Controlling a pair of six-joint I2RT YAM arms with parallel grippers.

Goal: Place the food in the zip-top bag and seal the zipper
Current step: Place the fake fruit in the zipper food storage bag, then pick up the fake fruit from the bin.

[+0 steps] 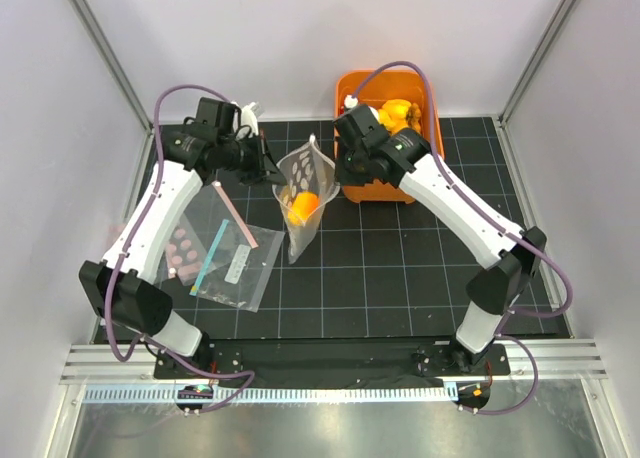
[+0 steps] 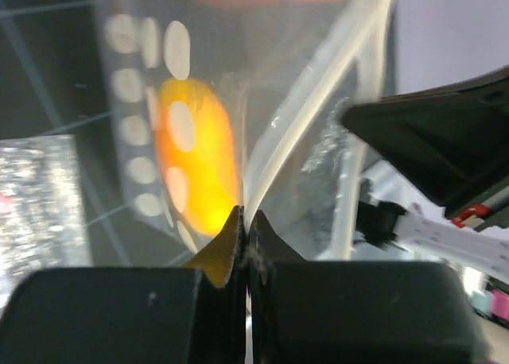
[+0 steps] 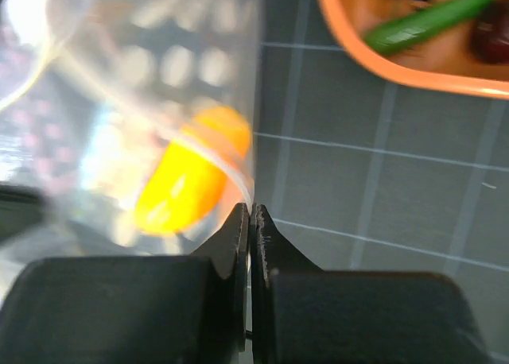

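top external: zip-top bag (image 1: 303,193) sits mid-bench (image 1: 400,268), between the two arms and just left of the orange basket (image 1: 352,86). one orange-yellow mango (image 1: 303,206) is inside it. bag's upper end is held up by both arms; can't tell whether the lower end rests on the bench.

left wrist: left pincer (image 2: 242,229) is fully closed, fingertips pinched on the bag's edge. a pale strip (image 2: 314,102) runs along that edge into the jaws, probably the zipper, but the view is blurred. mango shows through the dotted film, just beyond the tips.

right wrist: right pincer (image 3: 249,221) is also closed tight, with the bag's other edge clamped between the tips. mango sits just left of the tips, inside the bag. basket rim is at upper right, apart from the bag, with a green piece (image 3: 429,18) and a dark piece (image 3: 489,34) in it.

top external again: yellow pepper (image 1: 398,113) is in the basket. left side of the bench has a bag with pink dots (image 1: 185,248), a bag with teal strip (image 1: 238,266) and a loose pink strip (image 1: 235,213), all apart from the zip-top bag.
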